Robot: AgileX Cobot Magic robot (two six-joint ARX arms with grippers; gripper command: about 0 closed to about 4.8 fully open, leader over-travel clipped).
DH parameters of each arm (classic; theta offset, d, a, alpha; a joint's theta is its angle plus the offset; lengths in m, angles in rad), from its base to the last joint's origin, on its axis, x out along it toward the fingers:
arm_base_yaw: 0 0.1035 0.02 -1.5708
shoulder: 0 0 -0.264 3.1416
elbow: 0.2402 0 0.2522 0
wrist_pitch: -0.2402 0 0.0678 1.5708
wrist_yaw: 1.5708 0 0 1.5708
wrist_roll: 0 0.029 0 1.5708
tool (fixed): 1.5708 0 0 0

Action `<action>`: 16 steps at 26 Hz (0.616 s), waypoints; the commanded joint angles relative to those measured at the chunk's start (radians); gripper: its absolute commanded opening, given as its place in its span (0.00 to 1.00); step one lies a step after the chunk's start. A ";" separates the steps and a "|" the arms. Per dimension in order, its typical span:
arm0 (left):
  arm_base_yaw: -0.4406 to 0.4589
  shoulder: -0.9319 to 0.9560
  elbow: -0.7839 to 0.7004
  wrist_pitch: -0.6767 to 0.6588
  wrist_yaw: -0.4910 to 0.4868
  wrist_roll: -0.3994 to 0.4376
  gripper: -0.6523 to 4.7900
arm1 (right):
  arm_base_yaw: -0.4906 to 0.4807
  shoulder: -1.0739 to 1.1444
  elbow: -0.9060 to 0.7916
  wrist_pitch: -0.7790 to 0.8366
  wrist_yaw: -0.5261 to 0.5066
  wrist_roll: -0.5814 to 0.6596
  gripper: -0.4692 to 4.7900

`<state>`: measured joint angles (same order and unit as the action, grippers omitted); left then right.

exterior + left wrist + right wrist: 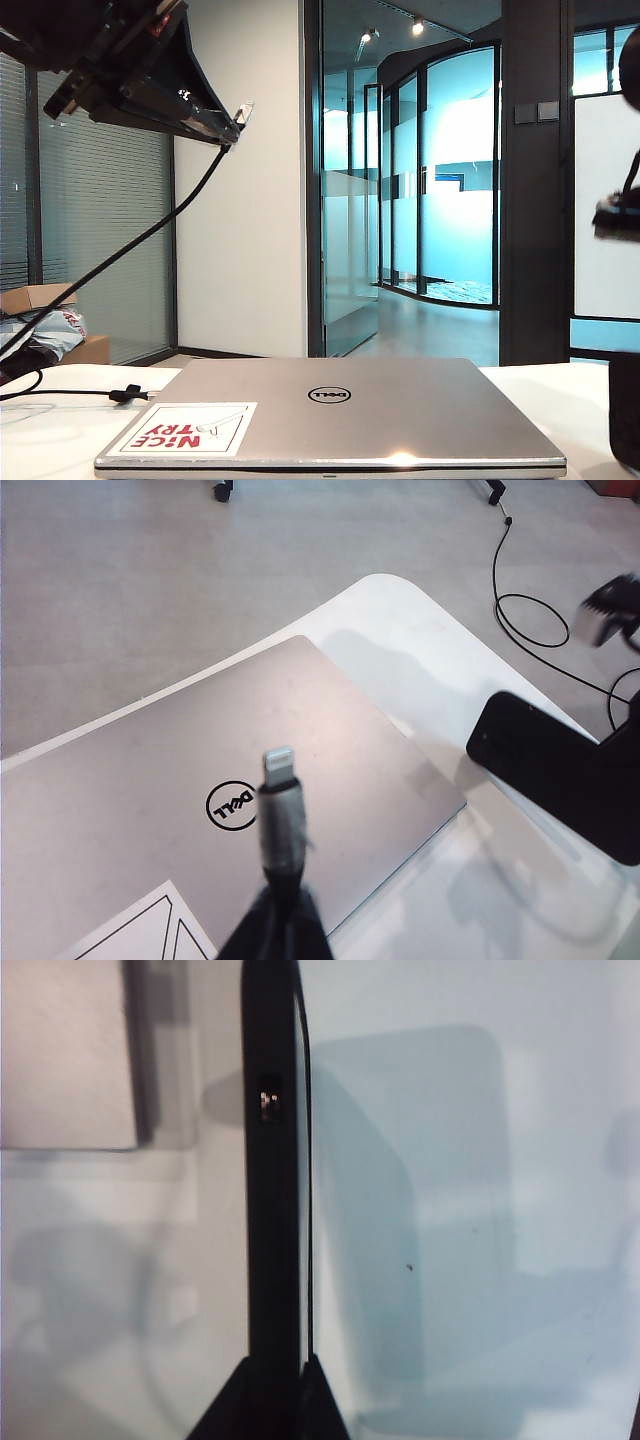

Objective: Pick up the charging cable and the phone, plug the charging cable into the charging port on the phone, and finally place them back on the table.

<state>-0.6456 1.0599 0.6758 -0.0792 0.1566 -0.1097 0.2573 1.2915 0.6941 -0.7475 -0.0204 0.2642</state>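
Exterior: left pincer (215,125) raised high at the left, clamped on the charging cable (120,252), plug tip angled up toward the right; cord trails down to the bench (45,430). Left wrist: plug points out over the laptop (150,810), the phone (545,770) lifted beyond it. Right wrist: right pincer (285,1395) pinches the phone edge-on, long axis running straight away from the fingers, above the bench.

- The right gripper (275,1385), its dark fingers pinched together, clamps the slim black phone (272,1210) edge-on
- A small slot (269,1104) shows on that narrow edge
- Beneath the phone lies the glossy white table (480,1210), with a silver laptop corner (65,1055) beside the phone
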 commanded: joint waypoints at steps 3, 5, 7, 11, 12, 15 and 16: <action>0.000 -0.003 0.004 0.013 0.005 -0.003 0.11 | 0.001 0.059 0.008 -0.016 -0.008 -0.004 0.09; 0.000 -0.003 0.004 0.013 0.005 -0.003 0.11 | 0.001 0.090 0.008 -0.018 -0.009 -0.004 0.23; 0.000 -0.003 0.004 0.012 0.005 -0.003 0.11 | 0.001 0.106 0.008 -0.018 -0.028 -0.004 0.32; 0.000 -0.003 0.004 0.013 0.005 -0.003 0.11 | 0.001 0.118 0.008 0.006 -0.038 -0.004 0.32; 0.000 -0.003 0.004 0.013 0.005 -0.003 0.11 | 0.001 0.121 0.008 0.013 -0.038 -0.004 0.32; 0.000 -0.003 0.004 0.013 0.005 -0.003 0.11 | 0.001 0.142 0.008 0.038 -0.039 -0.004 0.32; 0.000 -0.003 0.004 0.013 0.005 -0.003 0.11 | 0.001 0.159 0.008 0.050 -0.039 -0.005 0.32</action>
<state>-0.6456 1.0599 0.6758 -0.0792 0.1566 -0.1097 0.2573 1.4425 0.6998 -0.7158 -0.0563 0.2611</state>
